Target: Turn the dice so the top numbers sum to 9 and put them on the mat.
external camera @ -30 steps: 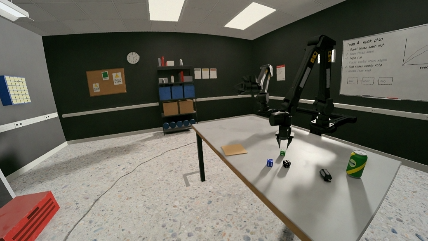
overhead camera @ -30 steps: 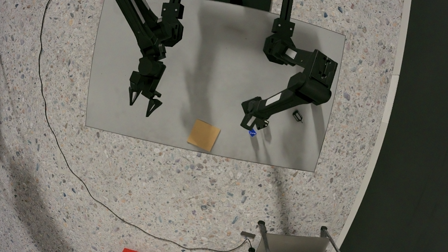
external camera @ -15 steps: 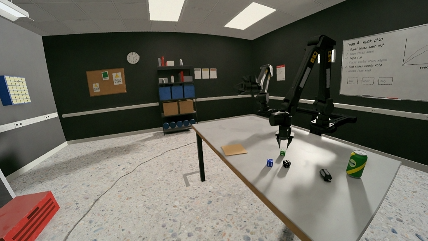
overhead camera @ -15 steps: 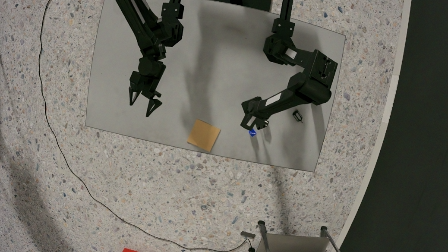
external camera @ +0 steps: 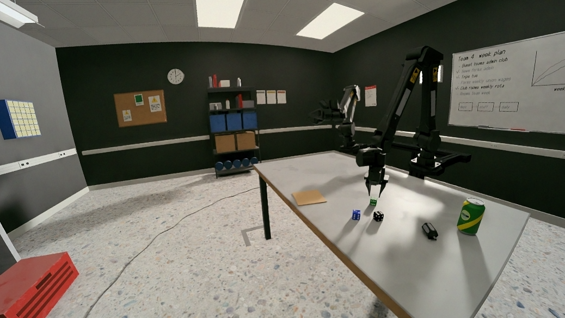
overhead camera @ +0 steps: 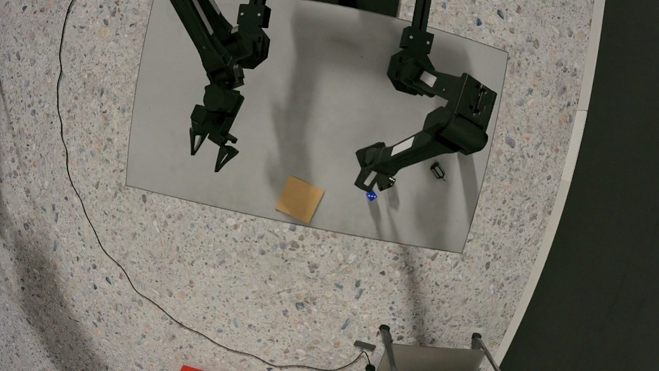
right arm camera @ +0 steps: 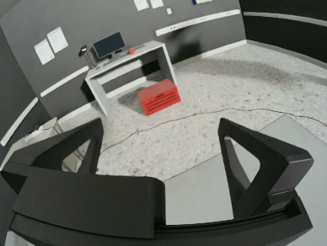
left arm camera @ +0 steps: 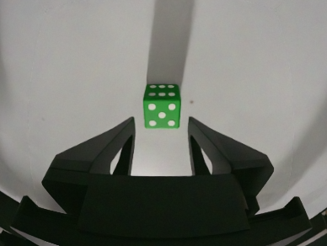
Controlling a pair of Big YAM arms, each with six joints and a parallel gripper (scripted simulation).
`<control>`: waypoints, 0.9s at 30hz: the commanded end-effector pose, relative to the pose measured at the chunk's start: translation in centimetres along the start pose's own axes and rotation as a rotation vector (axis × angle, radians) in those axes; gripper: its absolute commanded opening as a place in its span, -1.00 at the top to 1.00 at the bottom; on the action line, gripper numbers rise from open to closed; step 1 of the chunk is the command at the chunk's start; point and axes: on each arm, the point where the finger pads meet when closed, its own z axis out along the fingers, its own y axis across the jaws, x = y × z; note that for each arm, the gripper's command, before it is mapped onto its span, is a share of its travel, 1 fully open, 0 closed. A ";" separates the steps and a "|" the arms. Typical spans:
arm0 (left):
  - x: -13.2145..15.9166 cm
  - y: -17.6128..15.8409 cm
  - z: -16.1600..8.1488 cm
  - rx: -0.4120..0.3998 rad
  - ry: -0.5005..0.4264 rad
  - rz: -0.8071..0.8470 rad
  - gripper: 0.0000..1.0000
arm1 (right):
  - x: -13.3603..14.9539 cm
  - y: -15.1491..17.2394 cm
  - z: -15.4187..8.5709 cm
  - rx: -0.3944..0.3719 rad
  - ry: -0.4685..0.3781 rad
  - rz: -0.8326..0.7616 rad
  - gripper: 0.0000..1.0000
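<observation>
One left gripper (overhead camera: 368, 181) (external camera: 374, 193) (left arm camera: 162, 120): standing part-open, holding nothing, hovering beyond the mat (overhead camera: 299, 199) (external camera: 309, 197), its fingers flanking the green die (external camera: 373, 202) (left arm camera: 162, 107), presumably for gripping opposite faces. Blue die (overhead camera: 371, 195) (external camera: 356, 214), black die (overhead camera: 392, 182) (external camera: 378, 215): both lying off the mat. Right gripper (overhead camera: 204, 162) (external camera: 311, 114) (right arm camera: 160, 120): gaping wide, holding nothing.

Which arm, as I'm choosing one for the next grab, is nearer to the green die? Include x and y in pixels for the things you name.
Left. The left gripper (overhead camera: 368, 180) (external camera: 374, 195) (left arm camera: 161, 123) hovers right over the green die (external camera: 373, 202) (left arm camera: 162, 113); the right gripper (overhead camera: 204, 163) (external camera: 311, 116) (right arm camera: 160, 124) hangs well away, beyond the mat (overhead camera: 299, 199) (external camera: 309, 197).
</observation>
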 end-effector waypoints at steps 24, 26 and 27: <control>-0.4 0.3 1.3 0.002 -0.002 -0.004 0.11 | -0.3 0.1 0.1 -0.001 -0.005 0.005 -1.00; -0.4 0.3 1.7 0.002 -0.001 -0.004 0.11 | -0.3 0.1 0.1 -0.001 -0.005 0.005 -1.00; -0.4 0.3 1.9 0.002 -0.002 -0.004 0.11 | -0.3 0.1 0.1 -0.001 -0.005 0.005 -1.00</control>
